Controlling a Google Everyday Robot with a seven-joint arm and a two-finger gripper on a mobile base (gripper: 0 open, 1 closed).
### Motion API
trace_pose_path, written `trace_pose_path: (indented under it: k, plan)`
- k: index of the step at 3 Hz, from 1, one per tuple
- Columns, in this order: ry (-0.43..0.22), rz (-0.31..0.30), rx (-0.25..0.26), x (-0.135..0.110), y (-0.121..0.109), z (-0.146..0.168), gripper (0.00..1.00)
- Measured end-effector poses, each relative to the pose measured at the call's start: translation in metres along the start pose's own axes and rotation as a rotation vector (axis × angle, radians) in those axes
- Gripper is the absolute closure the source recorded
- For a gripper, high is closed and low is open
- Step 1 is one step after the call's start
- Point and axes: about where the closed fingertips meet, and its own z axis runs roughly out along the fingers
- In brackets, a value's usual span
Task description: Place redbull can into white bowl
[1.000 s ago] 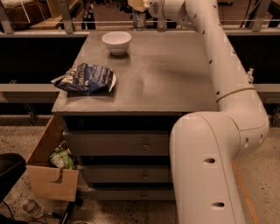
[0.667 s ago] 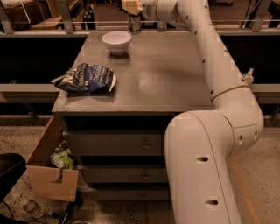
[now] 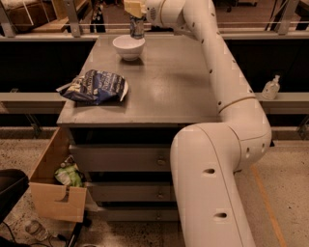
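— One thing first: what has the hand got?

— From my console, the hand [image 3: 135, 9] is up at the far edge of the desk [image 3: 169, 82], clenched on the top of the can [image 3: 137, 28]. The can hangs upright beneath it, clear of the surface.

— And the can against the bowl?

— It's just above the bowl [image 3: 128, 47], over the far rim as I see it. Whether it's centred over the hollow I can't tell from this angle. It isn't in yet.

— So which step are you on?

— I'd call it the end of the carry, right before lowering. Next I want the can squarely over the hollow, then a slow drop until its base meets the bottom. Only then do I let go.

— How does the can look?

— Slim, silver and blue, and tall against a small white bowl. I expect it to lean on the rim or tip over if I release high. The bag [image 3: 94, 87] lies near the front left corner, well apart from all this.
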Motion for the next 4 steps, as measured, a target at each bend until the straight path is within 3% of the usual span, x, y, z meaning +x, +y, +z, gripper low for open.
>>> trace_pose_path:
  k: [1,4]
  plan:
    - [-0.039,0.014,-0.006,-0.002,0.005,0.018,1.00]
    - [0.029,-0.028,0.067,0.030,-0.005,0.048,1.00]
